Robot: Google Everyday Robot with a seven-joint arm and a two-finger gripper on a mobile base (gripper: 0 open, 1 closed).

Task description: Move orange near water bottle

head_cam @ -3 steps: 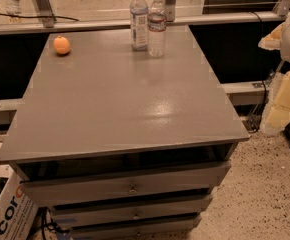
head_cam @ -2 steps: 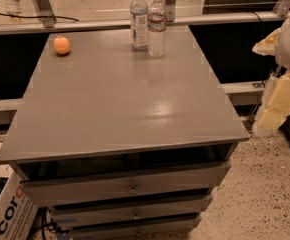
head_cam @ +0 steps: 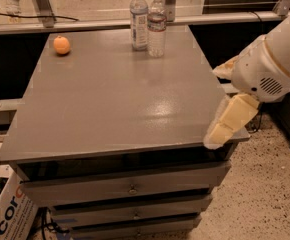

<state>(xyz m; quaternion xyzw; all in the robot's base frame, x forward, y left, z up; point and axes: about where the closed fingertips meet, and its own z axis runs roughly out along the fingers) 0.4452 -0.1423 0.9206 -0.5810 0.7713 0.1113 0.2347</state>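
Observation:
The orange (head_cam: pixel 61 45) sits at the far left corner of the grey table top (head_cam: pixel 115 99). Two clear water bottles stand side by side at the far middle, one with a white label (head_cam: pixel 139 18) and one with a dark band (head_cam: pixel 156 26). My gripper (head_cam: pixel 214 106) is at the table's right front edge, far from the orange and the bottles. Its cream fingers (head_cam: pixel 230 120) are spread apart and hold nothing. The white arm (head_cam: pixel 272 66) comes in from the right.
The table is a cabinet with several drawers (head_cam: pixel 130 189) in its front. A metal rail (head_cam: pixel 85 25) runs behind it. A cardboard box (head_cam: pixel 5 216) stands on the floor at the lower left. Speckled floor (head_cam: pixel 270 199) lies to the right.
My arm has moved further left in the view, and the gripper has come from the right edge of the view to the table's right front edge. The orange and bottles have not moved.

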